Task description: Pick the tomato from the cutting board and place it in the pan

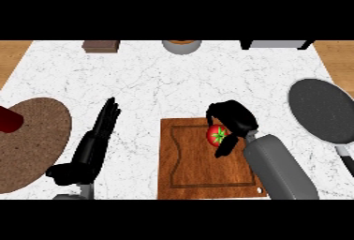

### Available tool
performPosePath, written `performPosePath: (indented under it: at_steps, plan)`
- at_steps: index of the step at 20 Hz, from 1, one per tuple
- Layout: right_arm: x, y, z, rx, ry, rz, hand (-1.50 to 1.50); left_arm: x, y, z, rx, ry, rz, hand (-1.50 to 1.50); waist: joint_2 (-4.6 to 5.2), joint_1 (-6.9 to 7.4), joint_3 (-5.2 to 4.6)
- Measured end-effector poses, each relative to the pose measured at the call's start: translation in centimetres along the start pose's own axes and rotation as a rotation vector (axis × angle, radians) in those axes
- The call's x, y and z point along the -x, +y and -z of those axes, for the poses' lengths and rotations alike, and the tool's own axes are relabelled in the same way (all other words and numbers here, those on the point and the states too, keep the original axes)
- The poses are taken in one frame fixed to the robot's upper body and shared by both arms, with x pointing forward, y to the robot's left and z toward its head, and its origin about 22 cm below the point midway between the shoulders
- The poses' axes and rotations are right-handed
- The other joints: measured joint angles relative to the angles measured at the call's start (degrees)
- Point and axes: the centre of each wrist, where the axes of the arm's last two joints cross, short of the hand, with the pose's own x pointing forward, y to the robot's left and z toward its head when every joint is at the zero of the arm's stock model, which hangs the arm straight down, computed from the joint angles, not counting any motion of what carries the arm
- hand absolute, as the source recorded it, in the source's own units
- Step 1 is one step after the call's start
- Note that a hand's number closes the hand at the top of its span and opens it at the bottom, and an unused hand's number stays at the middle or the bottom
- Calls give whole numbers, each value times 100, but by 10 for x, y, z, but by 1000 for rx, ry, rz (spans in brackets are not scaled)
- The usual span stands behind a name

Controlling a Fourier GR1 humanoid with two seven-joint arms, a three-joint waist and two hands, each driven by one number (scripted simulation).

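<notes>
A red tomato with a green stem sits on the upper right part of the wooden cutting board. My right hand is curled round it, fingers over its top and thumb below it. The dark round pan lies at the right of the counter, its handle pointing toward the lower edge. My left hand rests at the left of the board, fingers straight and pointing away from me, holding nothing.
A round brown woven mat lies at the far left with a dark red thing at its edge. Along the far edge stand a brown block, a grey bowl and a grey appliance.
</notes>
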Motion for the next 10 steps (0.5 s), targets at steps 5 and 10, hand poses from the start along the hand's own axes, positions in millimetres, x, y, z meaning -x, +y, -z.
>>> performPosePath:
  at_steps: [5,10]
  plan:
    - [7,-13,-9,211,266,26,150,-2,3,4,-11,-3,5,0,-14,-100,7]
    - [-3,-31,-16,454,552,42,150,2,4,-2,-23,13,0,0,-49,-183,4]
